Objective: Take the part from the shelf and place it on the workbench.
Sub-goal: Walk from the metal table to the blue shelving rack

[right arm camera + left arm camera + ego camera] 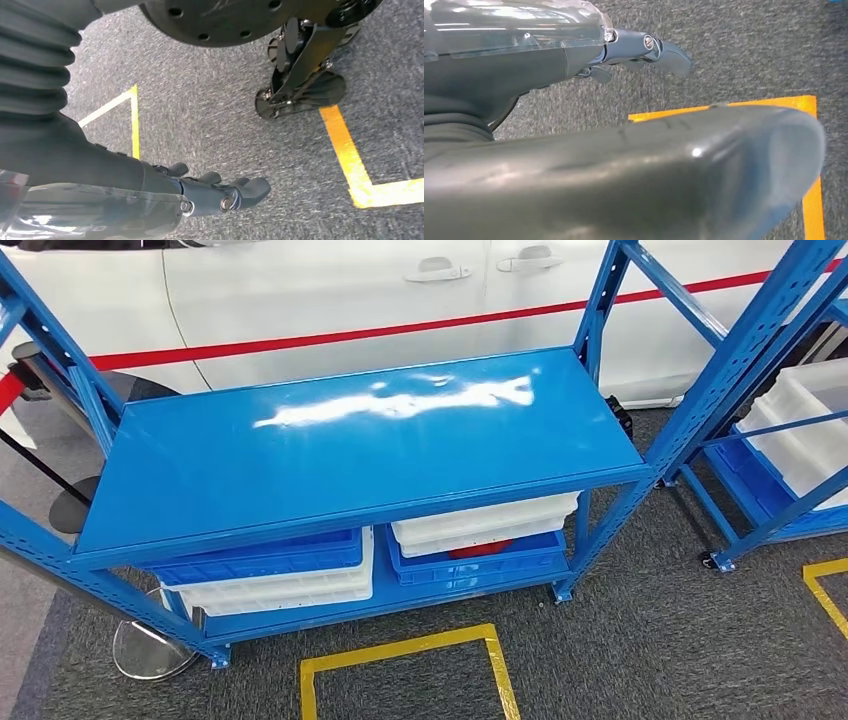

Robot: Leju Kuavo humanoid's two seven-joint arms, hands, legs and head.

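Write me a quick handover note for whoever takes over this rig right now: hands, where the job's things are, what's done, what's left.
Left hand: hangs over the grey carpet, fingers out straight, holding nothing.
Right hand: hangs over the carpet near yellow floor tape, holding nothing.
Blue metal shelf unit: directly ahead in the head view, glossy top board bare. On the lower level, stacked blue and white plastic bins on the left, and more bins on the right with something red between them; I cannot tell whether that is the part.
Done: nothing picked up.
Left: find the part, grasp it, carry it to the workbench.
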